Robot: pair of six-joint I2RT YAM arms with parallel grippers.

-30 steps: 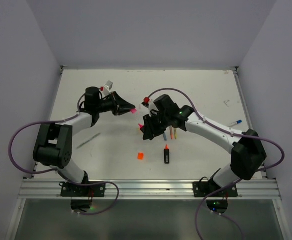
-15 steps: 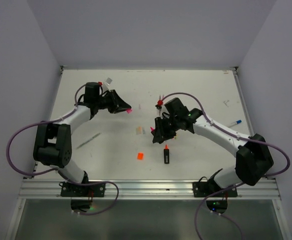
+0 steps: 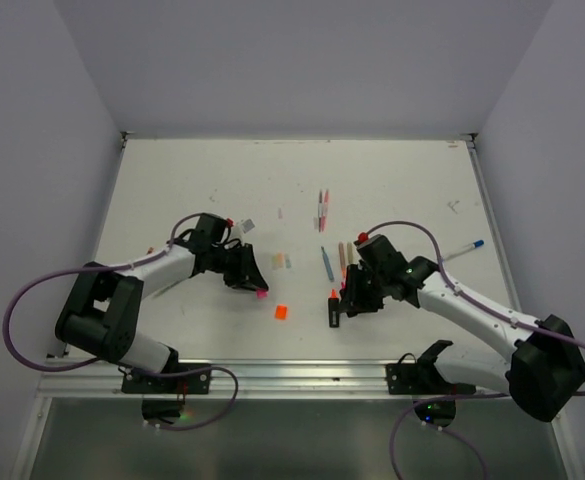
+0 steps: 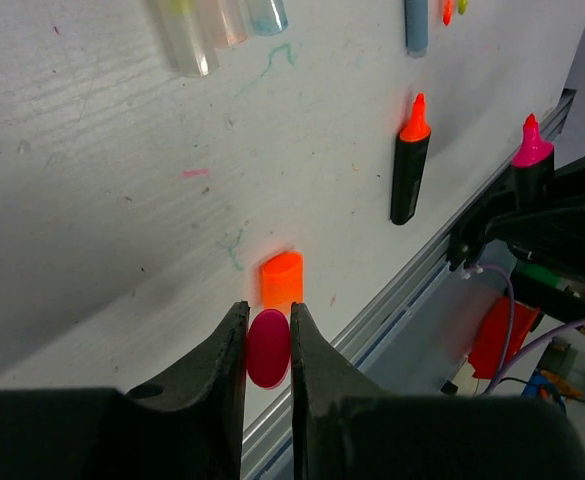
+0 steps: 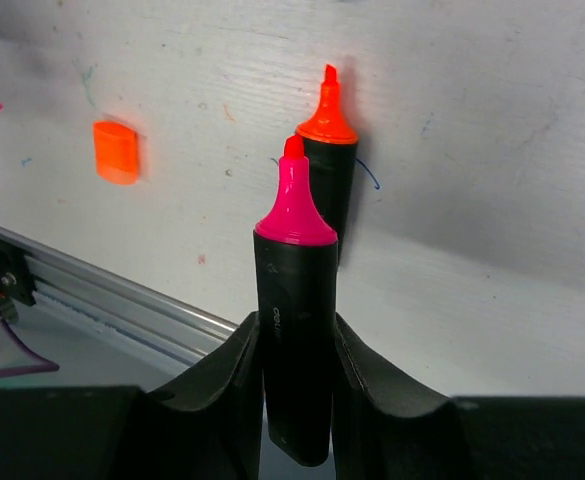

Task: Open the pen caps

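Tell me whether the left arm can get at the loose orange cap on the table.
Likely yes for reach: the orange cap lies just ahead of the left gripper, nothing between them. But its jaws are shut on the pink cap, so no grasp yet.

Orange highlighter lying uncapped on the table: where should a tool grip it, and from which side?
Grip the orange highlighter mid-barrel on its black body, coming straight down with the tool closing across its narrow width. It lies flat, so the long sides are exposed; the tapered orange tip offers no hold.
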